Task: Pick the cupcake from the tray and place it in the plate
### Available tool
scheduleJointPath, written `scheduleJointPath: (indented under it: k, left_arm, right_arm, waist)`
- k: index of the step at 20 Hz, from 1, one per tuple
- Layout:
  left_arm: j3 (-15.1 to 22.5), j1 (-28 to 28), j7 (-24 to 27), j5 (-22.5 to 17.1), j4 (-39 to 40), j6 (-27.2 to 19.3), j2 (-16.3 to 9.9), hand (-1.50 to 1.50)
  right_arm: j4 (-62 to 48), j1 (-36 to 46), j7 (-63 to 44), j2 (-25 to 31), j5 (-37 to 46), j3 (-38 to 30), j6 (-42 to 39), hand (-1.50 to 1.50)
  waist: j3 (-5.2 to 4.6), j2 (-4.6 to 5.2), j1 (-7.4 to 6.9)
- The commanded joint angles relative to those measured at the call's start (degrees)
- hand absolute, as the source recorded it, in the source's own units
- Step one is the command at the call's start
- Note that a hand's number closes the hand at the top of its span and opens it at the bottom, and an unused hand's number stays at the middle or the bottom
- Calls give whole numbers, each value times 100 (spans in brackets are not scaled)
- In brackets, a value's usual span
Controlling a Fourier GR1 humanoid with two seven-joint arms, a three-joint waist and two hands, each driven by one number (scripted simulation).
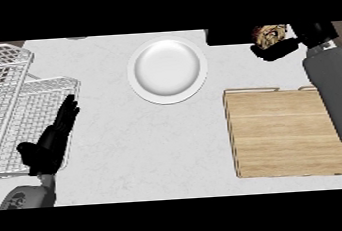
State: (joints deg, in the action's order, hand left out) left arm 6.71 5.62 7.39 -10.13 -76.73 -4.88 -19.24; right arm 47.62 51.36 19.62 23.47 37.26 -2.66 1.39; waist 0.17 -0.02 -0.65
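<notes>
Beyond board (pixel 288 130), right hand (pixel 290 39) grips cupcake (pixel 272 35); plate (pixel 167 69) apart.

A white plate (pixel 166 69) is seen on the pale counter (pixel 154 148), near the top. A wooden board (pixel 289 132) is laid at the right. The cupcake (pixel 269 36) is held in the curled right hand (pixel 286 40) at the upper right, beyond the board. The left hand (pixel 52 139) is kept flat, fingers straight, over a wire rack (pixel 11 97) at the left.
</notes>
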Motion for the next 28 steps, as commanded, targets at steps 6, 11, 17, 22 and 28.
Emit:
scheduleJointPath:
  k: [6,11,17,22,28]
  left_arm:
    - [-139,-324,359,123,229,225,53,0]
    - [-292,-240,184,-16,173,430,-83,0]
    - [-200,50,-272,155,-225,200,24,0]
    - [-183,63,-202,175,-136,342,31,0]
    - [-130,407,-129,325,126,236,245,0]
  right_arm:
    - [-440,584,-337,-944,145,241,-31,150]
    - [-1309,1277,-571,-1559,336,251,346,150]
    - [-2369,1560,-437,-2225,613,235,1292,150]
    - [-2667,1709,-637,-2335,-116,-206,1523,150]
    - [-3543,1986,-1025,-2344,-236,-173,1959,-150]
  waist:
    - [-19,16,-7]
    - [-19,45,-96]
    - [-15,89,-204]
    - [-15,104,-279]
    - [-19,154,-379]
